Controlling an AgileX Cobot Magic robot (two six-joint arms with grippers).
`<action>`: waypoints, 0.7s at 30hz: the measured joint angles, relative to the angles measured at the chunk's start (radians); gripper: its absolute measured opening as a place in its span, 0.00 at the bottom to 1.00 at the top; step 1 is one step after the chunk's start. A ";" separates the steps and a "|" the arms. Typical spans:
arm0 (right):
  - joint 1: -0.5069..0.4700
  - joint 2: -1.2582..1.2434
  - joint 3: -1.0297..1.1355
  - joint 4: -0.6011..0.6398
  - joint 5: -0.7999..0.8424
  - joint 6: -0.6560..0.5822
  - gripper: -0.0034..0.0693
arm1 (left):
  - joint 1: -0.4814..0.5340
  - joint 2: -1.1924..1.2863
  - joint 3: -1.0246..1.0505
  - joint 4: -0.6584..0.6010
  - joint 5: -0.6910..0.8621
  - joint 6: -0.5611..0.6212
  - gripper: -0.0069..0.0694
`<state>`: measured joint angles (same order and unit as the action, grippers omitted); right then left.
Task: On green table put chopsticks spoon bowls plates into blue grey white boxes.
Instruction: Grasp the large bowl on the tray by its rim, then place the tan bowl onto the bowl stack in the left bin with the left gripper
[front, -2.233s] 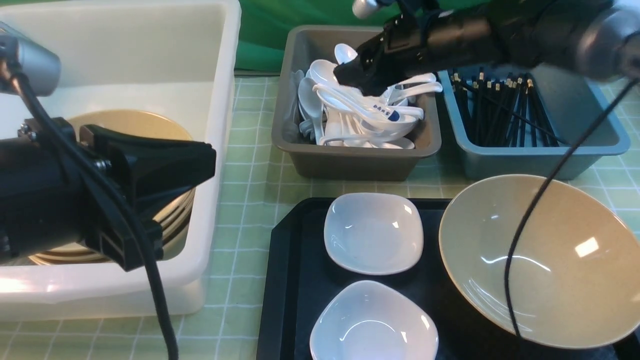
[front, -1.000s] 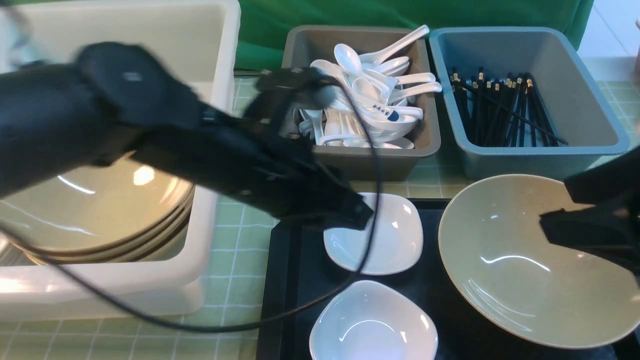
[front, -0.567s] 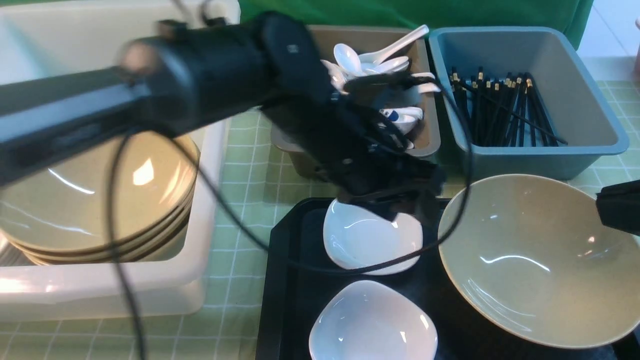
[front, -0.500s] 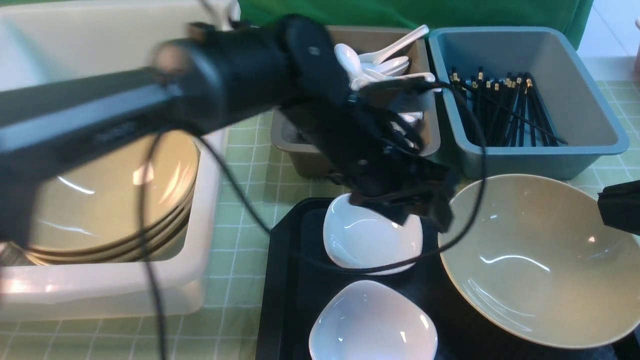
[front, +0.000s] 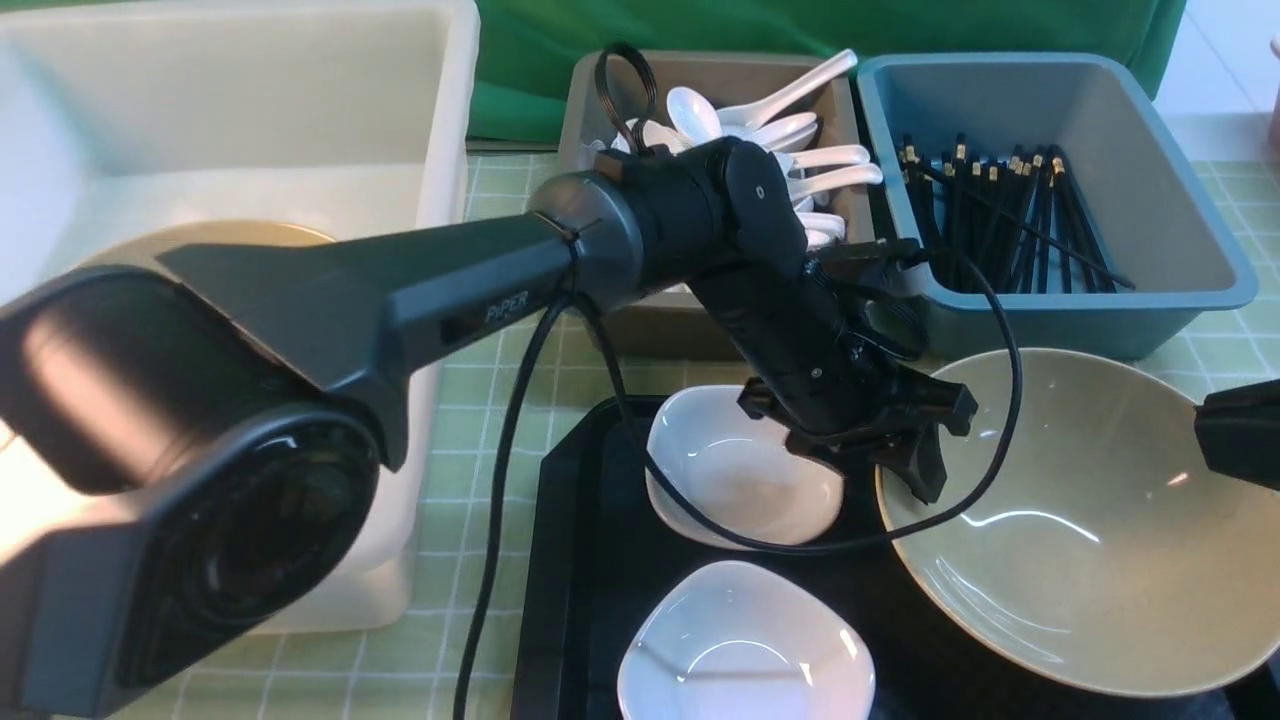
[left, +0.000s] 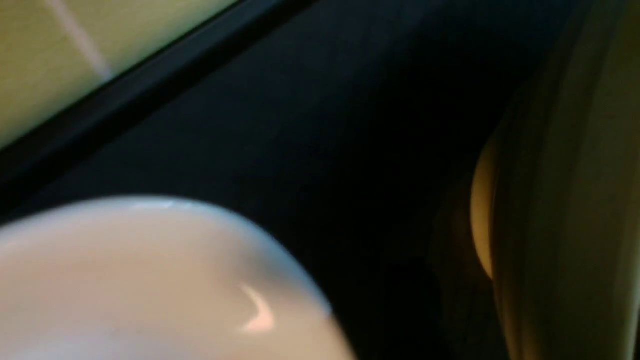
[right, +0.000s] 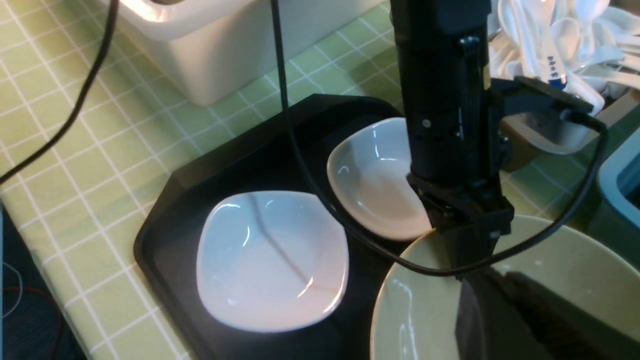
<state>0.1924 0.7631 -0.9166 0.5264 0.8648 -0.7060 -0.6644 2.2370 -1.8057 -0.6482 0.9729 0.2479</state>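
A large olive-beige bowl (front: 1080, 560) (right: 415, 310) (left: 565, 200) sits on the right of the black tray (front: 570, 560). My left gripper (front: 915, 470) (right: 467, 250) straddles its left rim, one finger inside; how tightly the jaws close is hidden. Two white plates (front: 720, 480) (front: 745, 650) lie beside it on the tray. My right gripper (front: 1205, 430) (right: 465, 292) hovers shut and empty over the bowl's right side. Spoons (front: 790, 130) fill the grey box (front: 585, 100), chopsticks (front: 1010, 220) the blue box (front: 1080, 320), and stacked bowls (front: 220, 232) the white box (front: 300, 120).
My left arm and its cable (front: 500, 470) stretch low across the green table (front: 480, 430), from the white box over the grey box's front to the tray. The tray's raised edge (right: 170, 240) borders the plates.
My left arm has swung from the white box across the far plate to the bowl's left rim. My right arm has pulled back from the grey box to the right edge.
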 joint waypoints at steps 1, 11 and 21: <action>0.000 0.000 0.000 0.000 0.001 0.000 0.08 | 0.000 0.001 -0.002 -0.020 0.001 0.010 0.27; 0.000 0.000 -0.004 0.041 0.028 -0.041 0.09 | 0.022 -0.049 -0.002 -0.037 0.060 0.075 0.11; 0.000 0.174 -0.172 0.334 0.113 -0.302 0.10 | 0.246 -0.318 -0.002 -0.035 0.235 0.106 0.11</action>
<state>0.1921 0.9366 -1.0882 0.8606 0.9773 -1.0084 -0.4188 1.9188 -1.8079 -0.6829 1.2078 0.3542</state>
